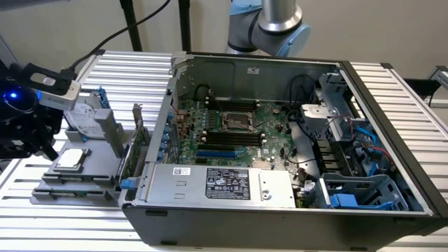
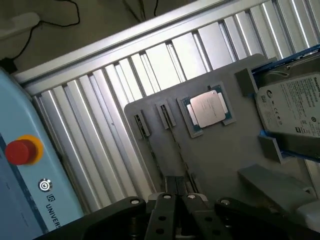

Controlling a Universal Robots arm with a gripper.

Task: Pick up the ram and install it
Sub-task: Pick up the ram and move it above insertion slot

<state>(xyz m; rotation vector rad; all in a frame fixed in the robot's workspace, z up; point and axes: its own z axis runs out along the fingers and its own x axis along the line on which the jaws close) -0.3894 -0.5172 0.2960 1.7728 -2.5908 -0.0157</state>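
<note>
- While I watch from the exterior view, the gripper [image 1: 27, 137] hangs at that view's left edge, over the far-left end of the grey tray [image 1: 78, 187], well apart from the open computer case [image 1: 280, 230].
- On the wrist view the gripper sits low over the tray, directly above two narrow holders. It is closed, and it has hold of nothing.
- I take the ram [image 2: 181, 153] to be the thin stick seen edge-on in one of those holders. It runs from a small end clip on the tray toward the gripper and passes under it. It is too thin here for me to be sure of more.
- A second thin line runs parallel just beside it in the neighbouring holder.
- On the same tray, the processor [image 2: 209, 109] lies flat in its square seat beside the holders, and the hard drive [image 2: 294, 107] sits past it in a blue-edged bay.
- An upright card [image 1: 138, 137] with a metal bracket stands between the tray and the case.
- Inside the case the motherboard [image 1: 269, 118] lies flat, and its long black memory slots [image 1: 231, 137] are near the middle.
- Everything rests on the slatted table [image 1: 140, 68].
- At the edge of the wrist view, a teach pendant [image 2: 20, 200] with a red button [image 2: 20, 151] lies beside the table.
</note>
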